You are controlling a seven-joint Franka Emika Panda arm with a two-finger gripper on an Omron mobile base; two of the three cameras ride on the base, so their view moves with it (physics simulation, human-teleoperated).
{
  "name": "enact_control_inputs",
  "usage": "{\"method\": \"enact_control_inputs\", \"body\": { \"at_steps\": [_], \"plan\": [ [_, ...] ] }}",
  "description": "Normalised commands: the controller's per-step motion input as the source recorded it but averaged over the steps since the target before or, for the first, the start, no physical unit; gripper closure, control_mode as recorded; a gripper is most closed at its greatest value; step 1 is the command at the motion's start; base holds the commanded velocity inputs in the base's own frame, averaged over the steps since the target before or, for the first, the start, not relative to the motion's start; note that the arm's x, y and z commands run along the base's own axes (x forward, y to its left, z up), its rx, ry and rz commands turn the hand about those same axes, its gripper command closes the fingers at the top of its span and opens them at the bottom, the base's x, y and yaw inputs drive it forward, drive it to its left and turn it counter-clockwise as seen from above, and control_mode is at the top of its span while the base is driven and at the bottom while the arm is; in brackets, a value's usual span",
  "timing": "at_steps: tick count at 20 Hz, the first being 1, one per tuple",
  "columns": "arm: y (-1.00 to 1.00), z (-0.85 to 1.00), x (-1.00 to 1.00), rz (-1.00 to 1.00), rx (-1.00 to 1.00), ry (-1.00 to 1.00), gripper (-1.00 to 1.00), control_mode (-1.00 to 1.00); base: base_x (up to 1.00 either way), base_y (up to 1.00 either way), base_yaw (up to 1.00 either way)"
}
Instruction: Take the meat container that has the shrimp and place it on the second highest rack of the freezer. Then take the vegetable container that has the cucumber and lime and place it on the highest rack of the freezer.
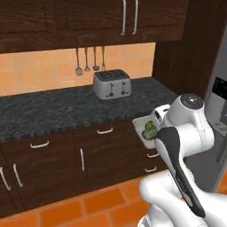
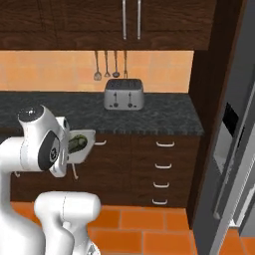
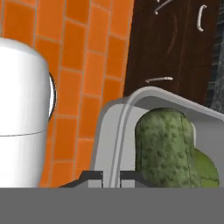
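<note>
- We have the end effector [image 3: 111,176] pinched nearly shut on the rim of the vegetable container [image 3: 114,131]; in the hand view its two dark tips sit on either side of the pale tray wall.
- The container rides in the air off the surface [image 1: 66,108], in front of the dark lower cabinets [image 2: 164,164], over the orange tile floor [image 1: 102,201].
- Inside it, the cucumber [image 3: 162,146] lies just beyond the gripped rim, its long axis running away from the tips along the tray; the lime [image 3: 204,168] is tucked against the cucumber's far side.
- In the right base view the cucumber [image 2: 77,144] shows as a dark green lump in the tilted tray [image 2: 85,145], held close to the arm's wrist.
- The freezer [image 2: 234,149] stands well apart to the robot's right, past the end of the surface, its long grey bar handle [image 2: 230,172] facing us.
- We judge the coming move turns on that: the load must swing right and up towards the highest rack, which we cannot see from here.
- The tray looks tilted, so we would keep it level to stop the lime rolling out.
</note>
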Motion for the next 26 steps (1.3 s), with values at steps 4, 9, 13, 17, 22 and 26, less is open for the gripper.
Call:
{"method": "enact_control_inputs", "body": {
  "at_steps": [4,9,13,17,22,26],
  "plan": [
    [0.0,0.0,0.0,0.0,0.0,0.0,1.0,1.0,-0.43,0.0,-0.69],
    [0.0,0.0,0.0,0.0,0.0,0.0,1.0,1.0,-0.14,0.0,-0.8],
    [0.0,0.0,0.0,0.0,0.0,0.0,1.0,1.0,0.0,0.01,-0.87],
    [0.0,0.0,0.0,0.0,0.0,0.0,1.0,1.0,0.0,0.01,-0.87],
    [0.0,0.0,0.0,0.0,0.0,0.0,1.0,1.0,0.0,0.0,-0.86],
    [0.0,0.0,0.0,0.0,0.0,0.0,1.0,1.0,0.0,0.0,-0.83]
  ]
}}
